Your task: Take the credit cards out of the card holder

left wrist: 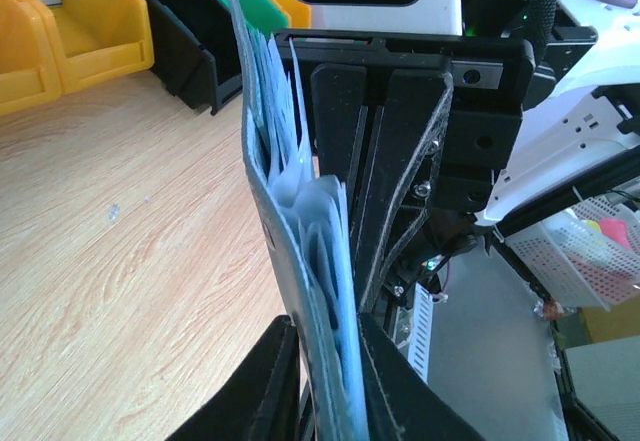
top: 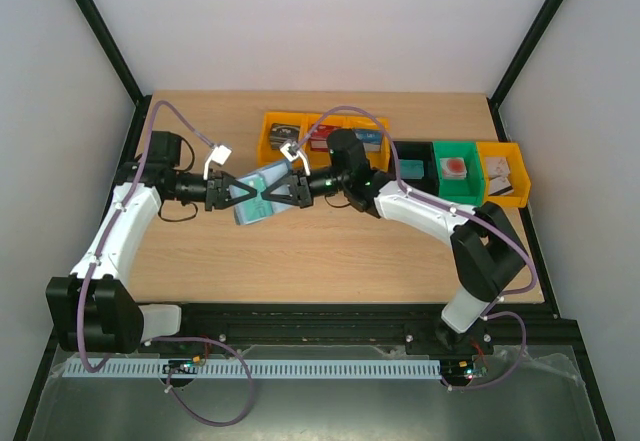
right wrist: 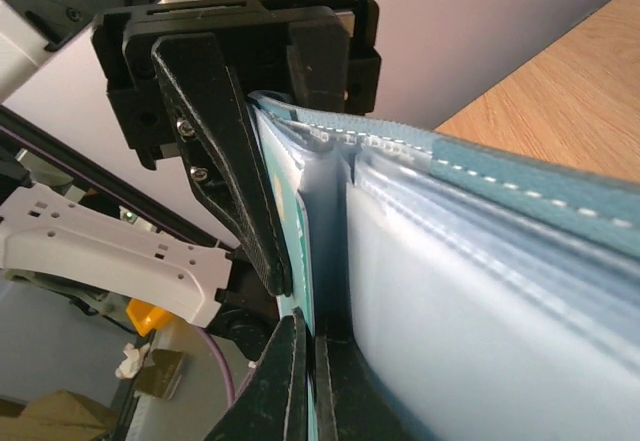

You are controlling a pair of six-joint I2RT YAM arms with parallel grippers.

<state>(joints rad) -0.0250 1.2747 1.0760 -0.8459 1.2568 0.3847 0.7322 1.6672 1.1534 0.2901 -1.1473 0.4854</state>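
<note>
The light blue card holder [top: 256, 201] hangs above the table between both grippers. My left gripper [top: 238, 193] is slightly open around one end of it; in the left wrist view the holder [left wrist: 290, 191] stands edge-on between my fingers [left wrist: 330, 391], its clear sleeves fanned out. My right gripper [top: 273, 193] faces it from the other side. In the right wrist view it [right wrist: 315, 386] is shut on a thin teal-faced credit card [right wrist: 297, 251] at the holder's edge, beside the clear sleeves [right wrist: 480, 301] and stitched cover. The left gripper's finger [right wrist: 225, 151] presses right beside that card.
A row of bins stands at the back of the wooden table [top: 330, 251]: yellow bins [top: 325, 136] holding small items, a black bin [top: 412, 166], a green bin [top: 457, 168] and another yellow bin [top: 503, 173]. The bins lie just behind the right arm.
</note>
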